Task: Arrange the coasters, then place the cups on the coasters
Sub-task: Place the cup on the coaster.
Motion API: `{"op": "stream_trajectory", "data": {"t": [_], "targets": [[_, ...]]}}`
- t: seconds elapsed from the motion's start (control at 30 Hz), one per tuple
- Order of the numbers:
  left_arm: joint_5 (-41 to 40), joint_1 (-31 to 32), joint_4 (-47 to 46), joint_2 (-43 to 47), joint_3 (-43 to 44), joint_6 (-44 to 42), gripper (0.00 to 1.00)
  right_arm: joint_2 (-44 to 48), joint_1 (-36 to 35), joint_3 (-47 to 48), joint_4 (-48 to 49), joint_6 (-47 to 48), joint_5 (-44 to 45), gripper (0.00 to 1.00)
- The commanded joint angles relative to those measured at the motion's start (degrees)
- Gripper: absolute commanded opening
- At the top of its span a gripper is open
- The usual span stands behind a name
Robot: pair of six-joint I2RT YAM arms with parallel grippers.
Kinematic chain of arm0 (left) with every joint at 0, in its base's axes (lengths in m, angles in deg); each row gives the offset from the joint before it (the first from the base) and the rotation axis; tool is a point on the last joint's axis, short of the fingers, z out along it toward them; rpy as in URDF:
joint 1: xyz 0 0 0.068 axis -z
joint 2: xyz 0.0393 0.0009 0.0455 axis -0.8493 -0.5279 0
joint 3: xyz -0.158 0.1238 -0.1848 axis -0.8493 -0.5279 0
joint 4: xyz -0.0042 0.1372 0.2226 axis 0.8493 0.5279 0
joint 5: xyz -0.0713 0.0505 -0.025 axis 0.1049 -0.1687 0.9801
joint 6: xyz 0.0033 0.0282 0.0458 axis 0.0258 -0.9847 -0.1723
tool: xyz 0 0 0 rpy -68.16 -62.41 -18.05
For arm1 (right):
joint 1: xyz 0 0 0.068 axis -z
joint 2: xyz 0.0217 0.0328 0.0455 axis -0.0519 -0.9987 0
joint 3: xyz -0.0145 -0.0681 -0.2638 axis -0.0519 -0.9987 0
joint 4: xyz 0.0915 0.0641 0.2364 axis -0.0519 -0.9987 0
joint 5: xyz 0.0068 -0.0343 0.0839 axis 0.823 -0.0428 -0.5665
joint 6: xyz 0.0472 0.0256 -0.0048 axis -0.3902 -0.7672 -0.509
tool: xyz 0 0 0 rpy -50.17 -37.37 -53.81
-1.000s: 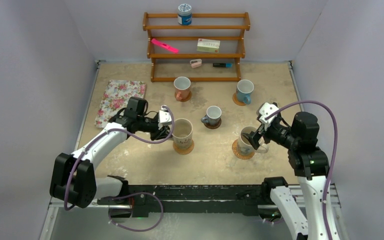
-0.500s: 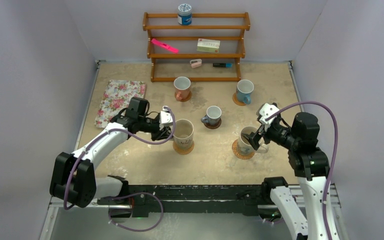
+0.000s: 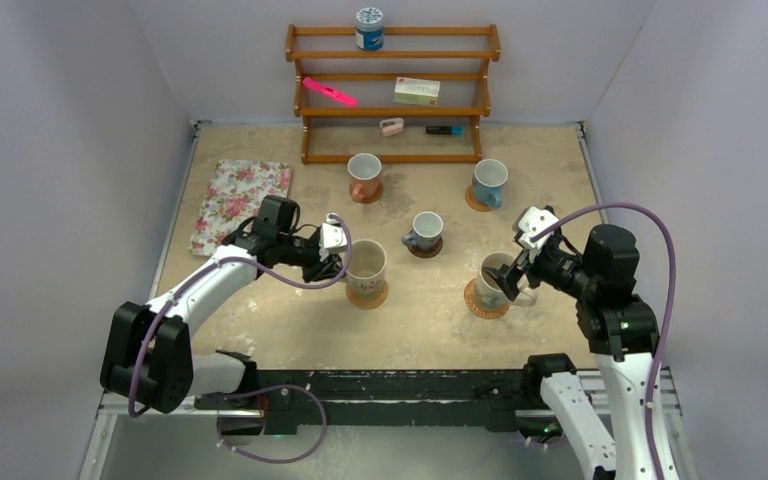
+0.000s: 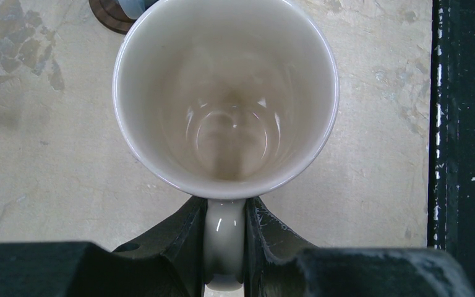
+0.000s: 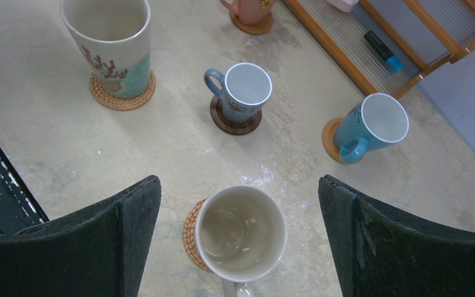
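My left gripper [image 4: 224, 230] is shut on the handle [image 4: 224, 238] of a tall cream cup [image 3: 366, 266], which stands on a tan woven coaster [image 3: 369, 296]. My right gripper [image 5: 238, 185] hangs open above the second cream cup [image 5: 241, 232], one finger on each side and touching nothing; that cup sits on a tan coaster [image 5: 191, 235]. A small grey-blue cup [image 3: 426, 229] rests on the dark brown coaster [image 5: 235, 125]. Further back, the blue cup [image 3: 489, 181] and the white-and-pink cup [image 3: 364, 174] each stand on a tan coaster.
A wooden rack [image 3: 392, 112] at the back wall holds a blue-and-white canister [image 3: 369, 28], a pink marker and small items. A floral cloth mat [image 3: 241, 199] lies at the left. A black rail [image 3: 390, 385] runs along the near table edge.
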Motion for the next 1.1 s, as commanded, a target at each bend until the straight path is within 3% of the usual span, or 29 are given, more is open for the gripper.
{"op": "stream_trajectory", "data": {"t": [0.0,1.07], "targets": [[4.92,0.53,-4.67,0.91,0.93,0.22,0.00,0.53,-0.17,-0.18,0.05,0.65,-1.38,0.99],[4.39,0.71,-3.75,0.94,1.09,-0.06,0.00,0.47,-0.17,0.08,-0.07,0.77,-1.55,0.99]]}}
